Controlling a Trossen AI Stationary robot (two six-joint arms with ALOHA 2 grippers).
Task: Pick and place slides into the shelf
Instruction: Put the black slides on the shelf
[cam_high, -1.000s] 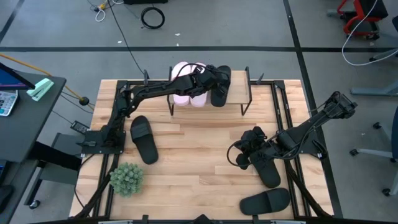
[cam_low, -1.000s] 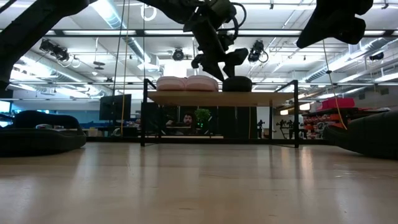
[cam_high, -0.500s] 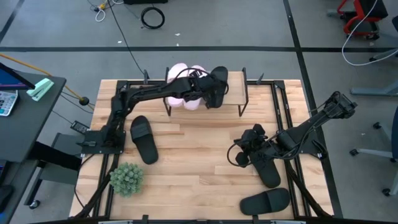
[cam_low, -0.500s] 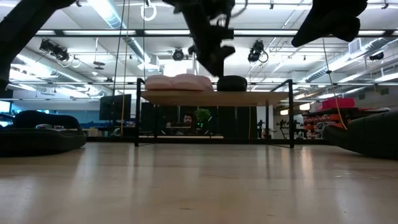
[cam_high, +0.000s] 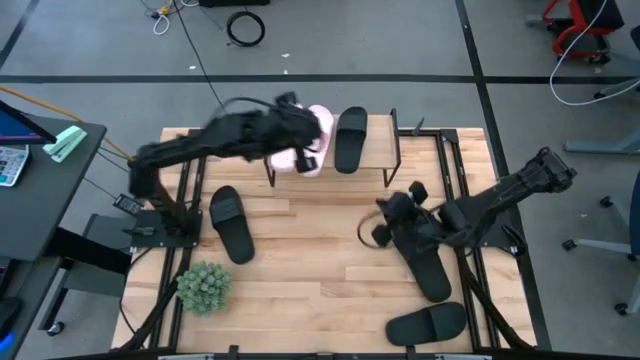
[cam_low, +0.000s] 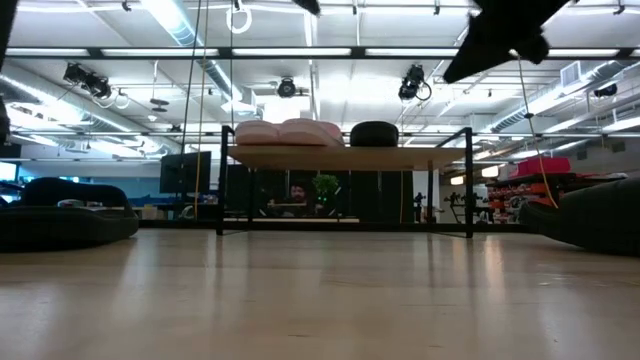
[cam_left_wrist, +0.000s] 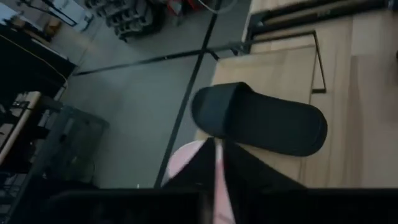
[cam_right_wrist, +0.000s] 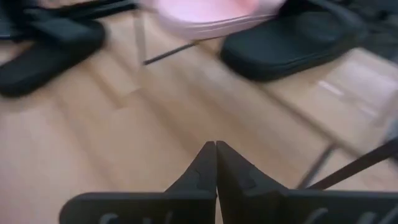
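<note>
From above, the shelf (cam_high: 375, 150) stands at the twelve o'clock edge of the slatted wooden table (cam_high: 320, 260), and three slides already sit on its plank top: two pale pink slides (cam_high: 305, 150) side by side and one black slide (cam_high: 350, 138) just beside them toward three o'clock. The left gripper (cam_high: 312, 150) hangs over the pink pair, its fingers nearly closed with nothing between them; its own camera looks down past those dark fingers (cam_left_wrist: 205, 165) at the black slide on the plank. The right gripper (cam_high: 378, 228) hovers above bare table near the centre, a little toward three o'clock, fingers shut flat against each other and holding nothing. Directly behind it, toward four o'clock, a black slide (cam_high: 432, 275) lies under the right arm, and another black slide (cam_high: 428, 322) rests near the six o'clock edge. A fourth black slide (cam_high: 230, 224) lies at about nine o'clock, well apart from the shelf, with a small green plant (cam_high: 204, 287) at roughly seven o'clock. From table height, the pink pair and the black one show in a row on the shelf top.
</note>
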